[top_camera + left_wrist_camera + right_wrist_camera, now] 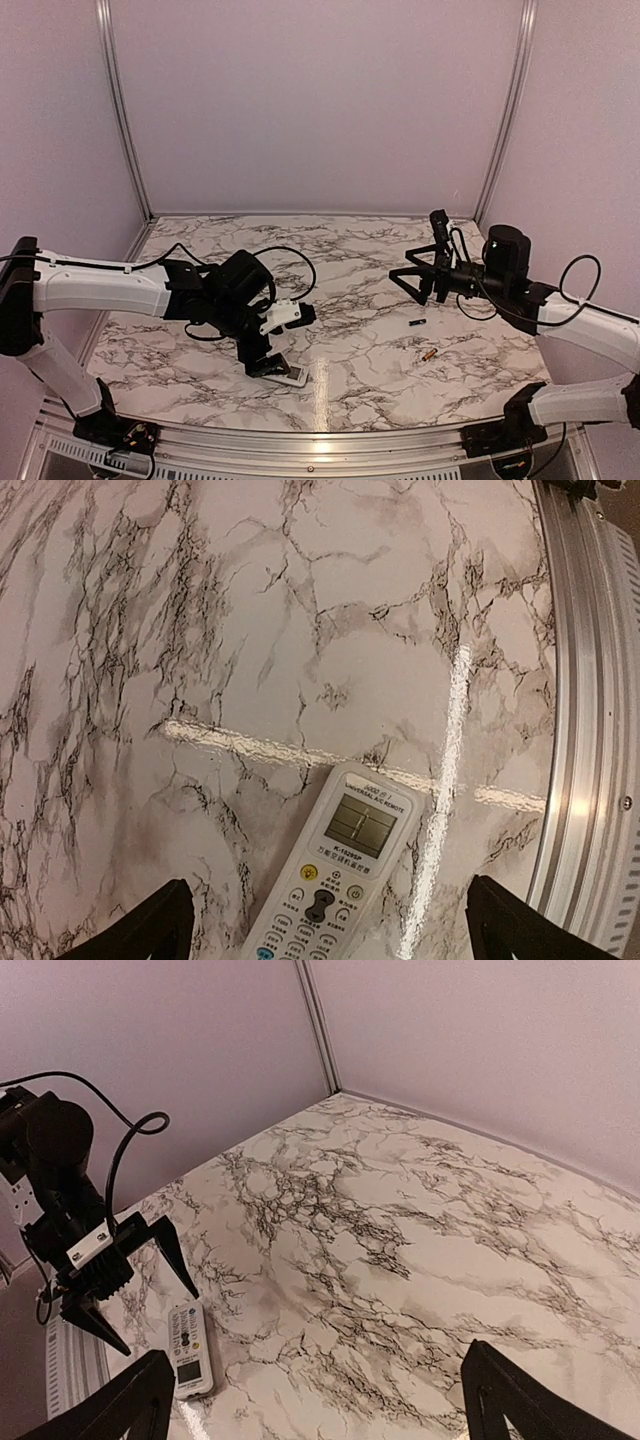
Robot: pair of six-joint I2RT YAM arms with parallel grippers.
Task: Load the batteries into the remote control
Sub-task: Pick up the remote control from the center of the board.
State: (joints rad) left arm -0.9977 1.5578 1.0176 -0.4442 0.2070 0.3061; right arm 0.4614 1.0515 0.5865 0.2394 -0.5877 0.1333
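On the left of the marble tabletop (pixel 340 250), seen from above, the left arm reaches toward 7 o'clock and its left fingers (pixel 140 930) hang spread wide, pinching nothing. The remote control (pixel 335 875) lies between them, apart from both. It rests flat with its buttons and display facing up, at about 7 o'clock on the tabletop, close to the metal rail (pixel 585 730) along the near edge.

Further right, at about 4 o'clock, the two batteries lie loose. The black battery (pixel 417 324) sits just beyond the gold battery (pixel 429 354), near each other but not touching. At 3 o'clock the right arm hovers above the surface with its right fingers (pixel 520 1400) spread and nothing between them.

Loading looks not yet begun: this reads as the approach to the remote. Its back faces down, so the next move likely calls for closing on its slim sides, lifting it, and turning it over to reach the battery bay; whether a cover is fitted cannot be told.

Room is tight toward 6 o'clock, where the rail runs just beside the remote. Toward 12 o'clock the marble lies bare up to the lilac walls (pixel 320 100). The batteries are round and may roll if nudged
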